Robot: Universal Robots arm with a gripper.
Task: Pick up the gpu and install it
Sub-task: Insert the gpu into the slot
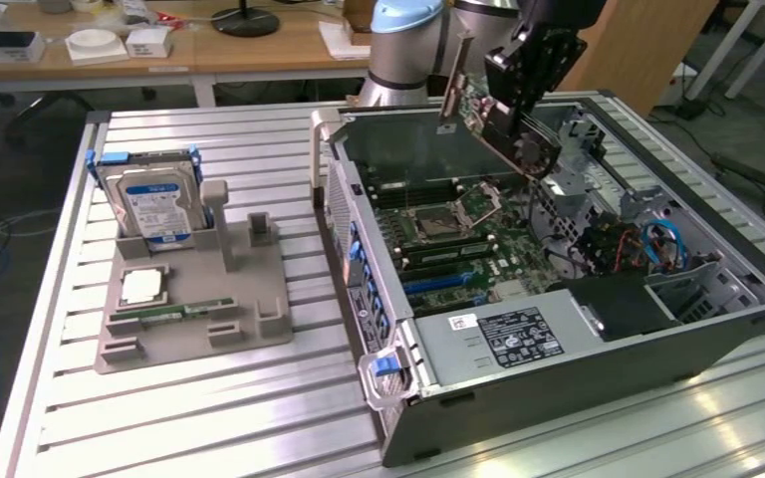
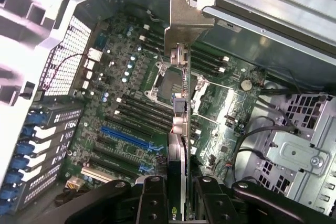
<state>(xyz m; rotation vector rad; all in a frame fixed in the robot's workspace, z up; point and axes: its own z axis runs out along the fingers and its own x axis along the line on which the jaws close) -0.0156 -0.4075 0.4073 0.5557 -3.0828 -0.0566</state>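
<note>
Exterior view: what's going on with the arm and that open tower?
The arm's gripper is shut on the gpu, holding it tilted in the air above the open computer case, over the motherboard. The card is not seated in any slot yet, and the blue expansion slot is bare. Toward the exterior view's left, the hard drive stands upright on the grey parts holder.
</note>
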